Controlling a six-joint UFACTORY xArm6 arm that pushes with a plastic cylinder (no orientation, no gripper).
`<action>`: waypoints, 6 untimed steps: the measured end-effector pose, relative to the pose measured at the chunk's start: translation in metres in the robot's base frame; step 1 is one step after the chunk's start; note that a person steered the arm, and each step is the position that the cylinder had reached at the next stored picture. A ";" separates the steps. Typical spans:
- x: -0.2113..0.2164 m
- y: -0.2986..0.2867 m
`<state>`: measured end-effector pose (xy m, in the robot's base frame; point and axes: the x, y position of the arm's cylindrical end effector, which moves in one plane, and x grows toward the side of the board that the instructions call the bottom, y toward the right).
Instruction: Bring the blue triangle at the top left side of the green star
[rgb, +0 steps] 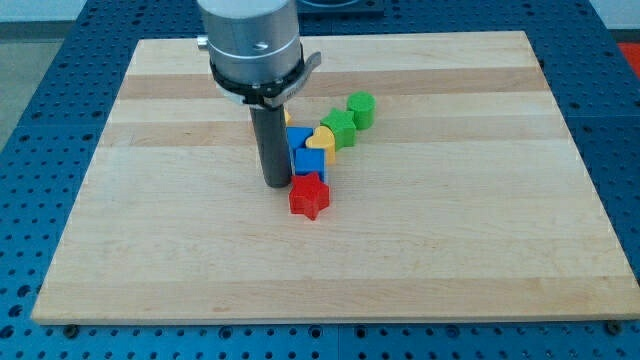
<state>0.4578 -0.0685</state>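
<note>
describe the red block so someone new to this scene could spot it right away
Start at the wooden board and find the cluster of blocks near its middle, beside the dark rod. The red star sits at the cluster's bottom end, just right of my tip and right below a blue block. It is the only red piece; its neighbours are blue, yellow and green.

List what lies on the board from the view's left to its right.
My tip → red star → yellow block → green star → green block. The blue pieces overlap the rod, the red star and the yellow block, so I leave them out.
</note>
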 end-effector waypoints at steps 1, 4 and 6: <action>-0.009 -0.003; -0.029 0.009; -0.029 0.013</action>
<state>0.4290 -0.0552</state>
